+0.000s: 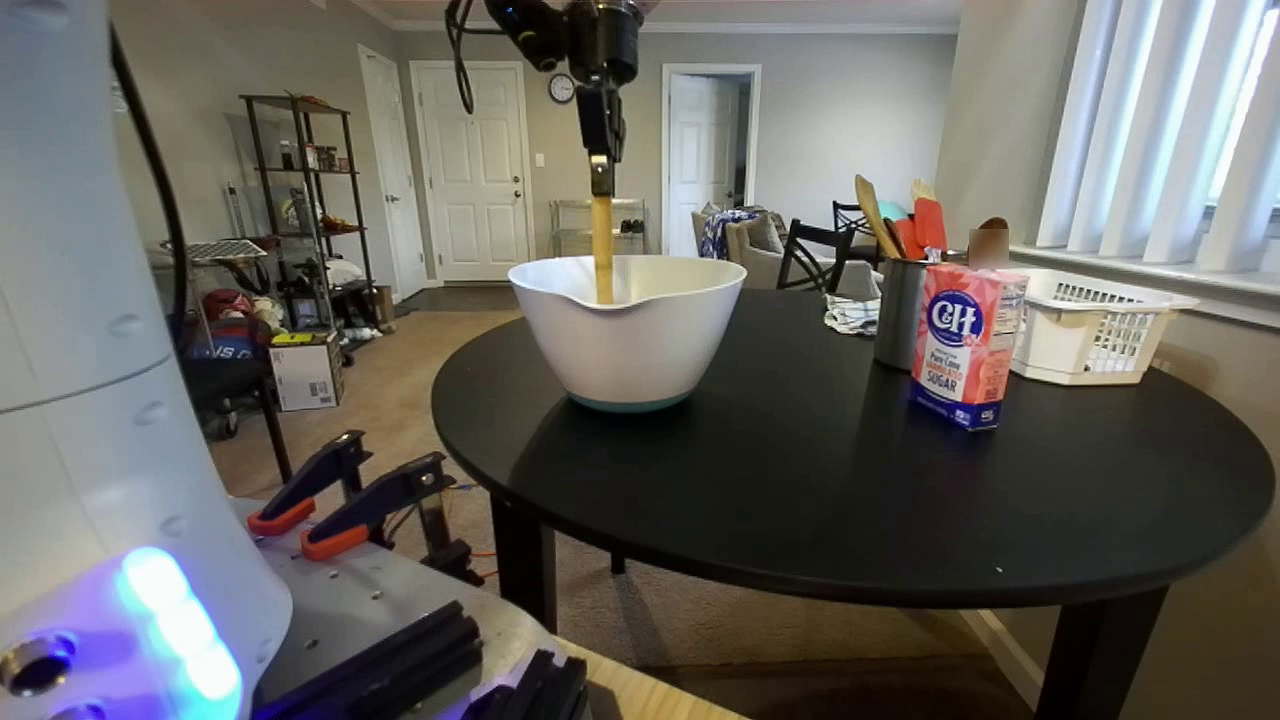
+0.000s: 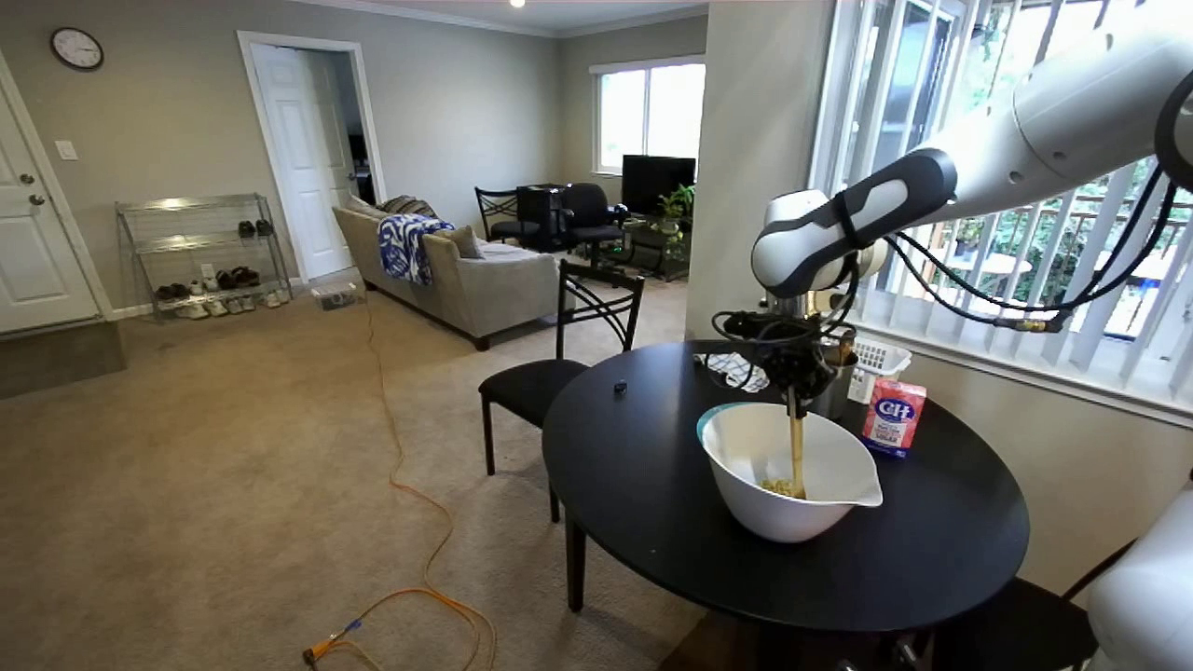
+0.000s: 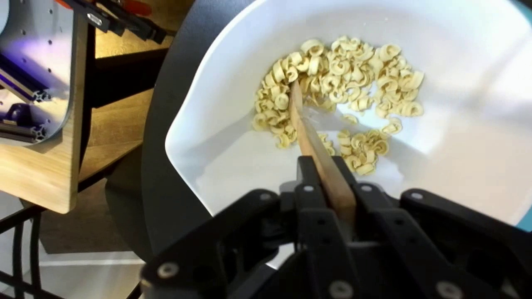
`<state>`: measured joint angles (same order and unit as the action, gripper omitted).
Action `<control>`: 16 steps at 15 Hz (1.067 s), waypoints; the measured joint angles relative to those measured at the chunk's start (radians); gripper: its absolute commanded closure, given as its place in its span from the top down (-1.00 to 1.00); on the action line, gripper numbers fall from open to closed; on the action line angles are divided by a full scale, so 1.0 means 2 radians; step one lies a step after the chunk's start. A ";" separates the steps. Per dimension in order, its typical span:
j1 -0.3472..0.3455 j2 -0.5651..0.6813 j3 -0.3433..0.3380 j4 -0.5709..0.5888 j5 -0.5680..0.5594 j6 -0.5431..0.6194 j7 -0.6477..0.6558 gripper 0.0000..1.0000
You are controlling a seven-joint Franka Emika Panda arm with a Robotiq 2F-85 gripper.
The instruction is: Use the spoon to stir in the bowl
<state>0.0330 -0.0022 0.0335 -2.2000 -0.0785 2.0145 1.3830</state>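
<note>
Black pincer (image 3: 324,166), jaws narrowly parted, clamped on wooden spoon (image 3: 311,139); lower end among pasta curls (image 3: 332,81) in white bowl (image 3: 232,166).

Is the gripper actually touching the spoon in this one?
Touching: the wrist view shows the gripper closed on the spoon, with a jaw against either side.

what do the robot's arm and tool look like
The arm is smooth and white, with rounded segments and dark grey trim; a blue-white light glows on its white base. Black cables loop beside the arm, with a brass-coloured connector. The tool is black and angular, with slim fingers and pale round screw heads; no lettering can be made out on it.
</note>
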 measured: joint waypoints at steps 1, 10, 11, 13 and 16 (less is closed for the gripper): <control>0.000 0.001 0.001 0.004 0.017 -0.004 -0.007 -0.94; 0.006 0.009 0.003 0.009 0.068 0.029 -0.001 -0.94; 0.006 0.009 0.003 0.009 0.068 0.036 0.008 -0.94; 0.006 0.009 0.003 0.006 0.068 0.063 0.031 -0.94; 0.006 0.009 0.001 -0.001 0.065 0.101 0.069 -0.94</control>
<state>0.0445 0.0158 0.0358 -2.2021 0.0511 2.2168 1.5216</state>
